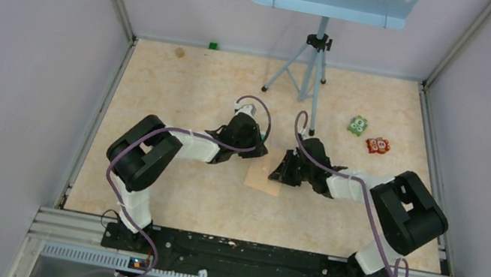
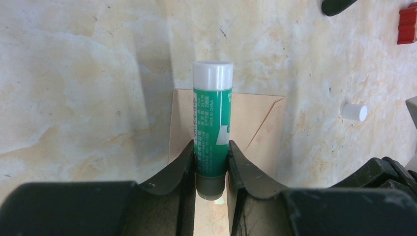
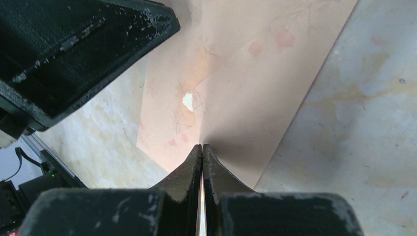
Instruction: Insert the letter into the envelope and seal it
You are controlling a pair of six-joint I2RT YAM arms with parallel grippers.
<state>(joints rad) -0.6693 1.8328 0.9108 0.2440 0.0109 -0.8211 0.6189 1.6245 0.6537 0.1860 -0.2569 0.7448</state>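
The pinkish-tan envelope lies on the table between both arms. In the left wrist view the envelope lies below a green glue stick with a white end. My left gripper is shut on the stick's lower part and stands just left of and above the envelope. My right gripper is shut on nothing, its fingertips at the envelope's flap, which lies flat on the envelope. A tiny pale spot shows on the envelope body. The letter is hidden.
A tripod stands behind the arms, one foot near the left gripper. A small white cylinder lies right of the envelope. A green toy and a red toy sit at the back right. Walls enclose the table.
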